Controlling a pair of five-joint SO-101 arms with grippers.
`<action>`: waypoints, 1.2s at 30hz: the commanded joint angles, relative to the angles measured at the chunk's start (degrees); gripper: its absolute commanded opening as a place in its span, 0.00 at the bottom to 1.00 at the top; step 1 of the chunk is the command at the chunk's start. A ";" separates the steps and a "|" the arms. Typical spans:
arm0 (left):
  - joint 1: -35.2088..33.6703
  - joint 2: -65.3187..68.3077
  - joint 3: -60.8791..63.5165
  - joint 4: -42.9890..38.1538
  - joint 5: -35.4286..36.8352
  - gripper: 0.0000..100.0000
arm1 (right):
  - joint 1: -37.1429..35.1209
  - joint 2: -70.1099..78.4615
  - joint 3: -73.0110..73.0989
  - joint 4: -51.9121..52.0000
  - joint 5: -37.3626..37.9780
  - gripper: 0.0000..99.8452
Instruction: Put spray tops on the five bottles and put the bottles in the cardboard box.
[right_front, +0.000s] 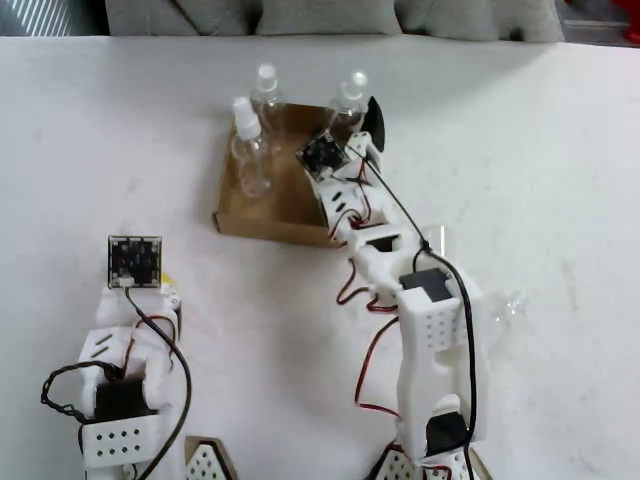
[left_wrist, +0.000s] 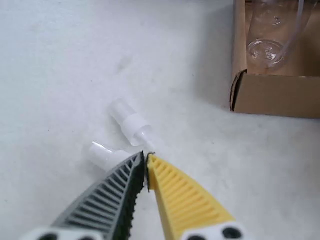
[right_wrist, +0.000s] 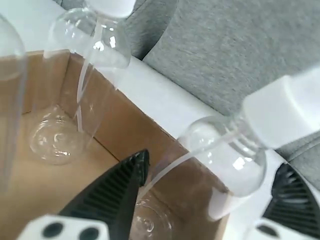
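Note:
The cardboard box (right_front: 228, 214) lies at the table's far middle. Three clear bottles with white spray tops stand in it (right_front: 248, 140) (right_front: 267, 92) (right_front: 350, 100). My right gripper (right_front: 362, 128) is at the box's far right corner, open, with its black fingers (right_wrist: 122, 187) on either side of the capped bottle (right_wrist: 227, 160) and a gap on both sides. My left gripper (left_wrist: 146, 159) is shut low over the table at the near left. Its tips are above two white spray tops (left_wrist: 131, 122) (left_wrist: 101, 151) that lie loose on the table.
What looks like a clear bottle (right_front: 508, 312) lies on the table right of the right arm. The box's near corner (left_wrist: 275, 92) and a bottle base (left_wrist: 270, 47) show beyond the left gripper. Grey cushions (right_front: 330, 15) border the far edge.

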 joint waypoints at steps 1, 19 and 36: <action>0.66 -0.57 -0.35 0.00 -0.44 0.03 | -0.31 -7.78 1.67 0.48 -1.41 0.35; 0.66 -0.40 -0.35 -0.70 -0.44 0.03 | -0.22 -20.18 5.80 10.07 -9.14 0.35; 0.57 -0.40 -0.35 -1.05 -0.44 0.03 | 1.98 -49.27 6.15 54.81 -27.60 0.35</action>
